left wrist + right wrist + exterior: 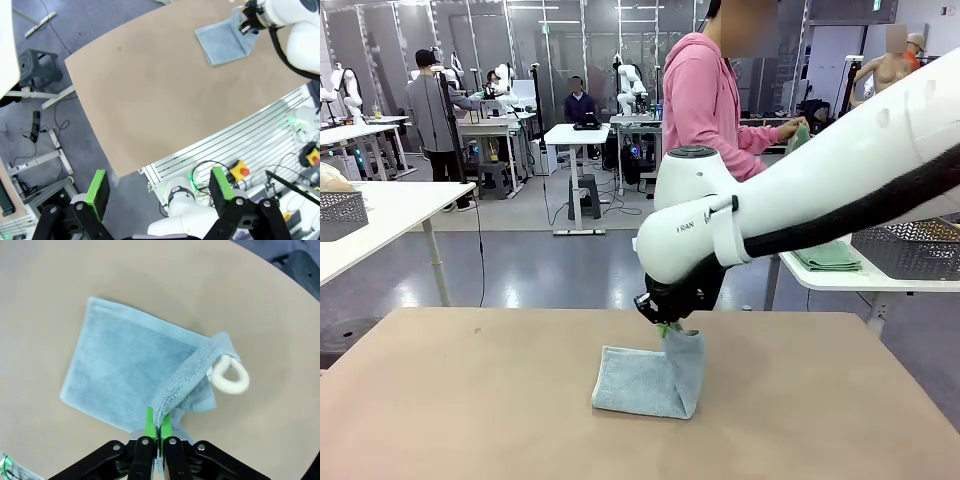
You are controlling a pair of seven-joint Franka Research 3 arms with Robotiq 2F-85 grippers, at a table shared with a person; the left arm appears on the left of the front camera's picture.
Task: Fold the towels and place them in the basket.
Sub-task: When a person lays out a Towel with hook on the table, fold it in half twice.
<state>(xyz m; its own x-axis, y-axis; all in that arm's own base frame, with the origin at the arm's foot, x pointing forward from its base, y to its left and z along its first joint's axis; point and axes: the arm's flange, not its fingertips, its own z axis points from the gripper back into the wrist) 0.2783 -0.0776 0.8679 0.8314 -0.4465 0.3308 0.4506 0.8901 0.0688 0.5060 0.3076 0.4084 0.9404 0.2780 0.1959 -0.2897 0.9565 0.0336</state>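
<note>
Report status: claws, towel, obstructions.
Right claw shut on blue towel, one edge raised, rest flat on table. Left claw open, held clear. White loop pokes out beside fold.

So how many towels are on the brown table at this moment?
1. A light blue towel lies near the middle of the table, with one edge pinched and raised by the right claw. No other towel is on the table.
</note>
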